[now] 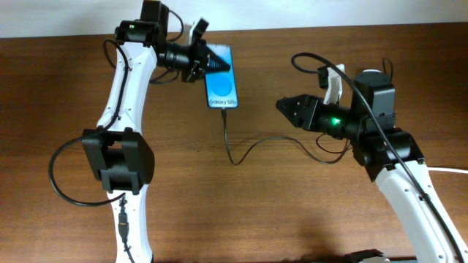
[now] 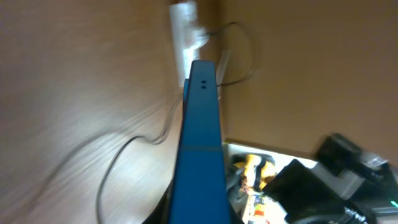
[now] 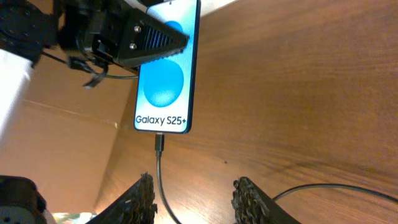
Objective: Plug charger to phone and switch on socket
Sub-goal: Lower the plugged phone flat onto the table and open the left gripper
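**Charger (image 3: 158,167) meets phone (image 3: 163,93); left gripper (image 1: 212,64) clamped on**

Your right gripper (image 3: 194,190), at 3 o'clock on the counter (image 1: 292,212), has its fingers apart and holds nothing. Ahead of it the charger lies slack, its tip meeting the phone's lower edge. The phone sits at 12 o'clock, screen lit, with your left gripper closed on its far end.
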You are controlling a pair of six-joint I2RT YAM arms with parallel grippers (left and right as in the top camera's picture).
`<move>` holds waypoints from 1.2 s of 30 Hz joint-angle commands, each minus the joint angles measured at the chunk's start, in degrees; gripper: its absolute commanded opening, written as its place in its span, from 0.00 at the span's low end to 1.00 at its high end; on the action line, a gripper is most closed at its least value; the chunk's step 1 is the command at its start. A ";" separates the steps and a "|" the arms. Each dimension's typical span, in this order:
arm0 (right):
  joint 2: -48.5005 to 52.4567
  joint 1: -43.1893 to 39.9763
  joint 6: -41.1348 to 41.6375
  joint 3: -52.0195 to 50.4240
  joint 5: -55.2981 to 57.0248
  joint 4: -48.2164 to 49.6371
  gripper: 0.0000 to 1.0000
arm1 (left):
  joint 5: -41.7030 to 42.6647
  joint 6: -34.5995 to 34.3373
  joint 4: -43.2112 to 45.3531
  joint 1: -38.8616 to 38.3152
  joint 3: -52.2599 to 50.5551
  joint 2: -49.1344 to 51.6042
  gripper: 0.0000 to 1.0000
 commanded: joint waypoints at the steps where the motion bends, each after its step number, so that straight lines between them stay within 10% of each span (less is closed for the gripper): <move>1: -0.52 -0.44 -3.13 0.52 2.54 -1.84 0.47 | -12.79 7.74 -6.05 0.13 0.33 -0.35 0.00; 36: -0.11 -0.44 -4.52 0.52 4.00 -4.46 0.52 | -30.53 1.77 10.84 -1.09 -18.62 8.09 0.00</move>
